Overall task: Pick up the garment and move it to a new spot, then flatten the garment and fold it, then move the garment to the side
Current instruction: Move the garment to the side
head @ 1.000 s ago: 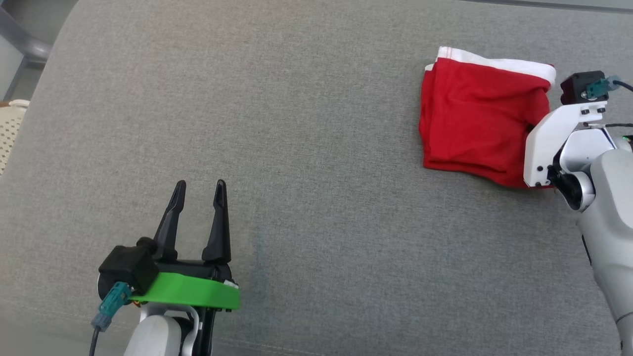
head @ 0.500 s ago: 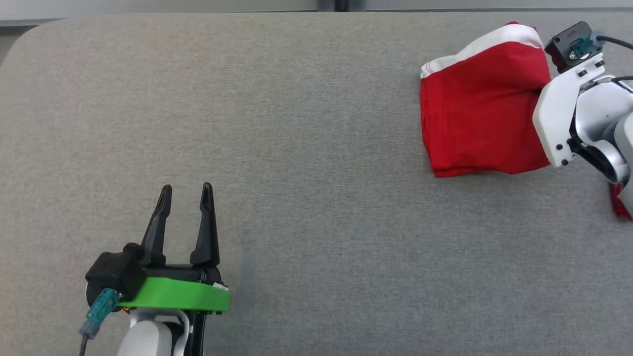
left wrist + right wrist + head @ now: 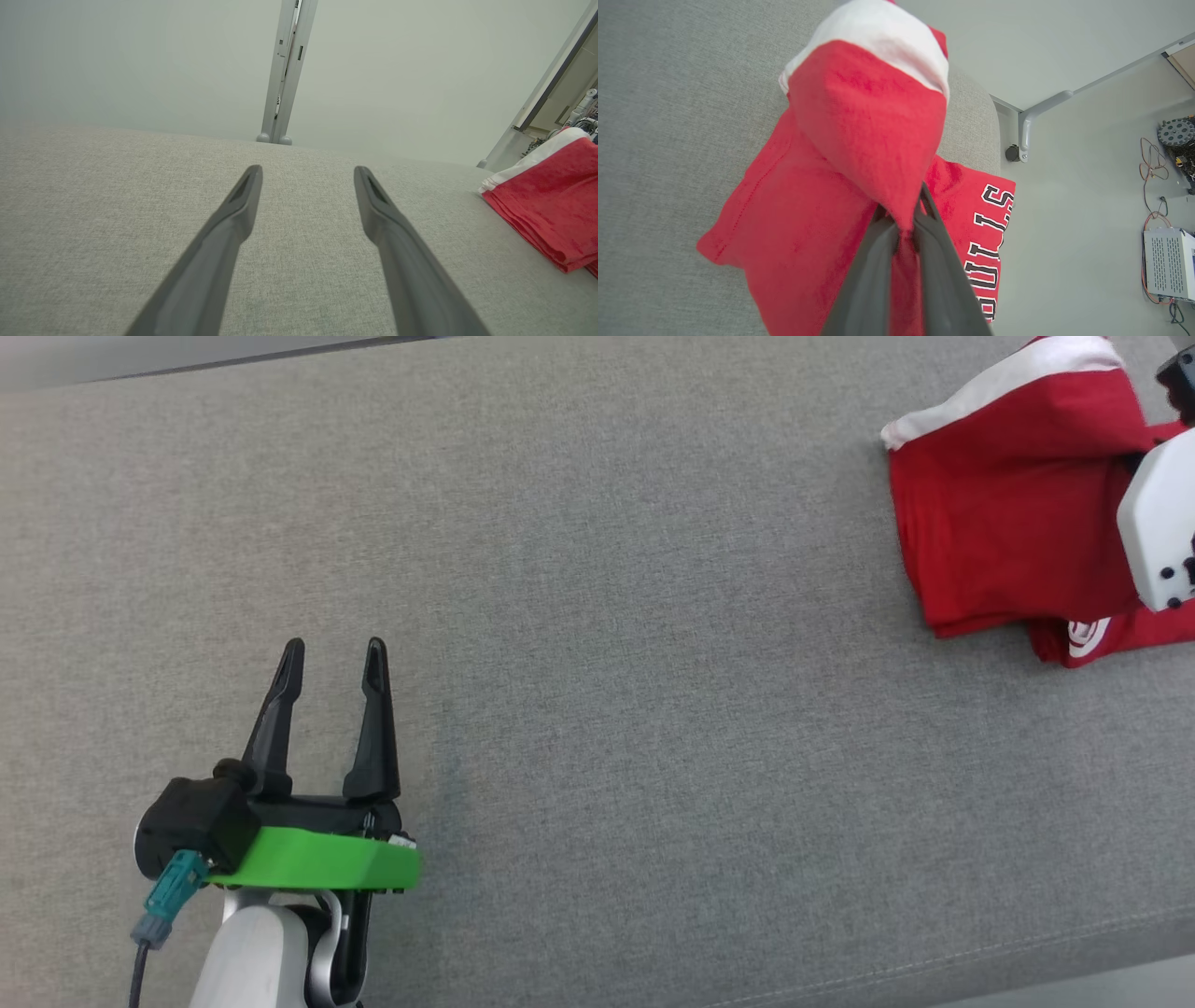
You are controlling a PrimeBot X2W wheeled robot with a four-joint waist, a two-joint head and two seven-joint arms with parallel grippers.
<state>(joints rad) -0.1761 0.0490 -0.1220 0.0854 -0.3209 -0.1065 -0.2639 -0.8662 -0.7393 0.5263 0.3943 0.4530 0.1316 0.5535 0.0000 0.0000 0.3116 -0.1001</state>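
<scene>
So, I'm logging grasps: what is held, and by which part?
The right gripper pinches a raised fold of the red garment, below its white band; the left gripper is open, empty.

Red garment (image 3: 1008, 523) with white band (image 3: 878, 37), white-edged black lettering (image 3: 992, 219); grey cushion (image 3: 597, 616); black left claw (image 3: 333, 649).

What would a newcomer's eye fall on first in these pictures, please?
The bright red cloth garment with a white band stands out at the far right of the grey fabric surface, a fold pinched in the shut right gripper. At the lower left, the green-collared left gripper stands open, apart from it.
</scene>
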